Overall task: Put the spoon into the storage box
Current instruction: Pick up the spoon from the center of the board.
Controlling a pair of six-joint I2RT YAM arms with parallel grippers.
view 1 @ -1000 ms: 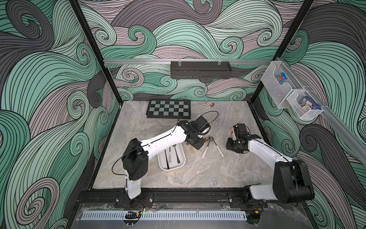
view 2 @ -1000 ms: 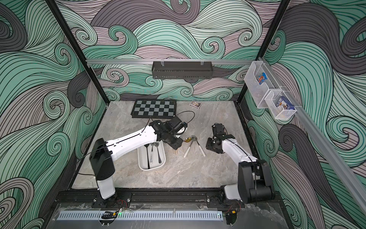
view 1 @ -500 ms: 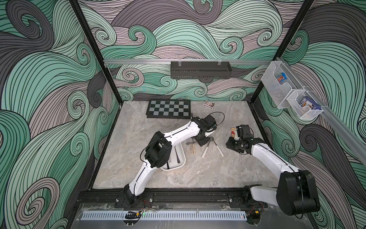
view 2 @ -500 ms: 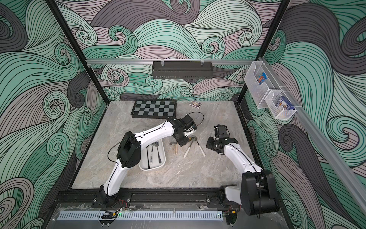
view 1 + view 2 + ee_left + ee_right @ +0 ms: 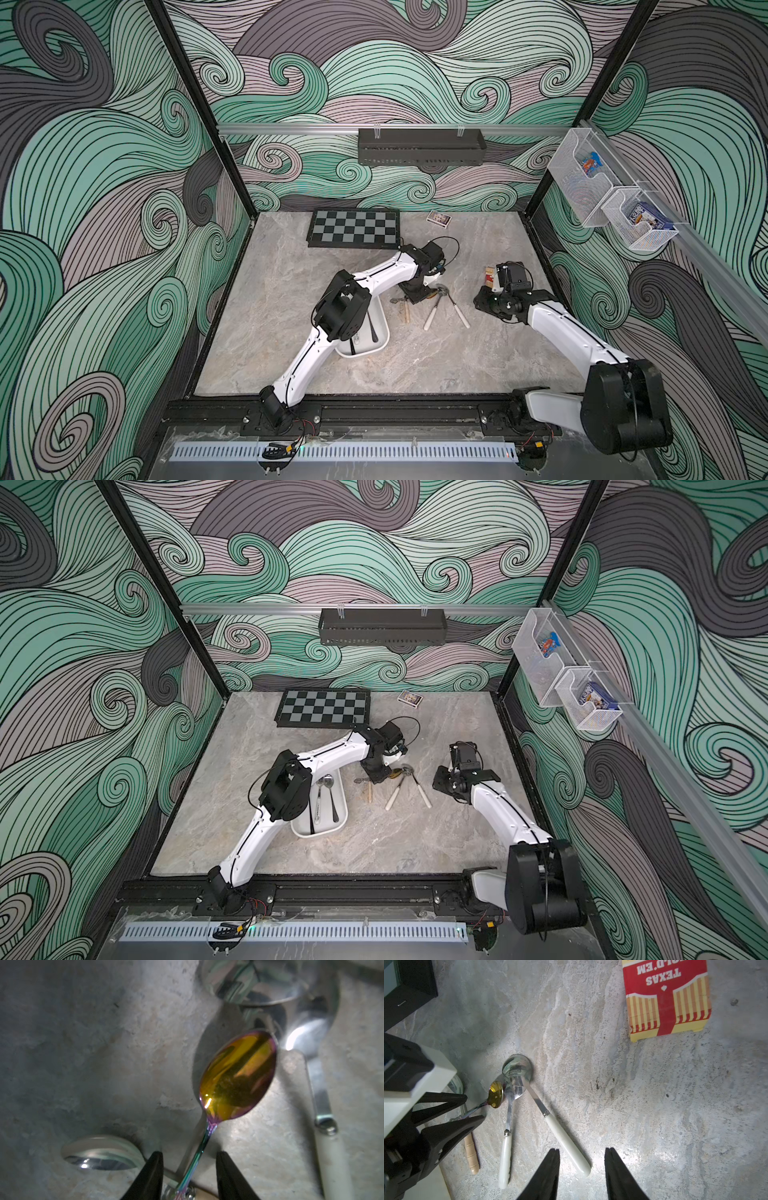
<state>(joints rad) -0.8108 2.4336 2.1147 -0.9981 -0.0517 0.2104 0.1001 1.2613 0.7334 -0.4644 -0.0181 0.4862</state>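
The marble table carries everything. The left arm has swung since a second ago. Its elbow, then low toward the front left corner, now stands over the storage box. The left gripper has moved only slightly over the cutlery at mid-table. The right arm has shifted little.

The white storage box sits just front-left of the table's centre. In a top view two steel spoons lie inside it; where the elbow covers more of the box, only dark handle ends show.

Only the right wrist view reads the print on the red-and-yellow Texas Hold'em card box. It also shows the right gripper parted and empty above bare marble.

The iridescent spoon lies off the box's far right corner, its gold bowl against two white-handled spoons, with a wooden-handled utensil beside. In the left wrist view the left gripper's fingers straddle its rainbow handle, a gap on each side.
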